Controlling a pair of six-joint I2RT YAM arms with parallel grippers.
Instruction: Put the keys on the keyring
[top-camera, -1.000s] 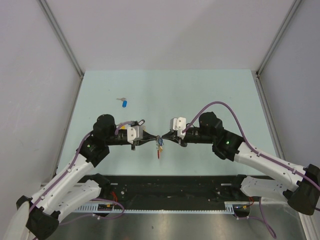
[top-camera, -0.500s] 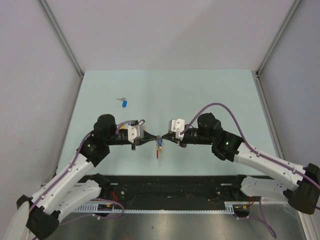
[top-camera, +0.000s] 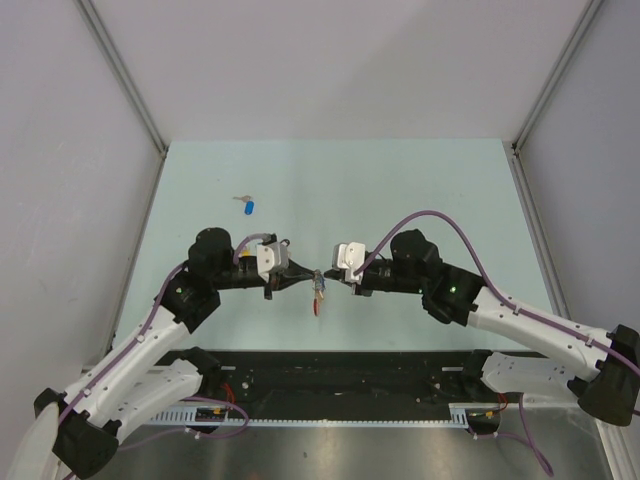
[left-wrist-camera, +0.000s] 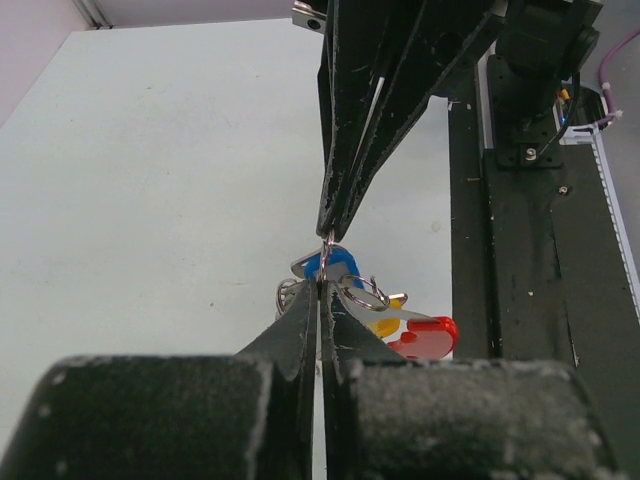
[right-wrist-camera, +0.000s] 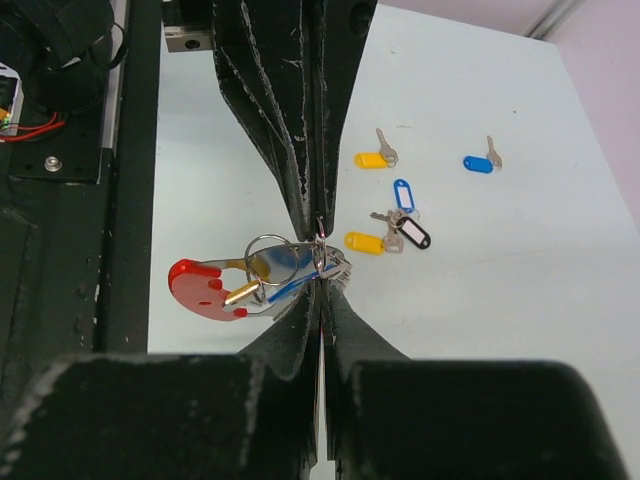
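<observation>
The keyring (top-camera: 317, 301) hangs between my two grippers above the table's near middle. Its red plastic arc (right-wrist-camera: 205, 290) droops to one side, with a silver ring, a blue tag (left-wrist-camera: 337, 266) and a yellow tag (left-wrist-camera: 385, 325) bunched on it. My left gripper (top-camera: 311, 279) is shut on the thin metal ring from the left. My right gripper (top-camera: 327, 280) is shut on it from the right, tip to tip. Loose keys lie on the table: yellow (right-wrist-camera: 370, 160), blue (right-wrist-camera: 478, 163), another yellow (right-wrist-camera: 362, 242), and black-tagged (right-wrist-camera: 413, 236).
A blue-tagged key (top-camera: 248, 207) lies on the pale green table (top-camera: 420, 190) at the far left. The black base rail (top-camera: 340, 375) runs along the near edge. Grey walls close in the table's sides.
The right arm has shifted slightly left and lower, and the left wrist has moved slightly. The keyring stays pinched between both tips at about the same spot.
</observation>
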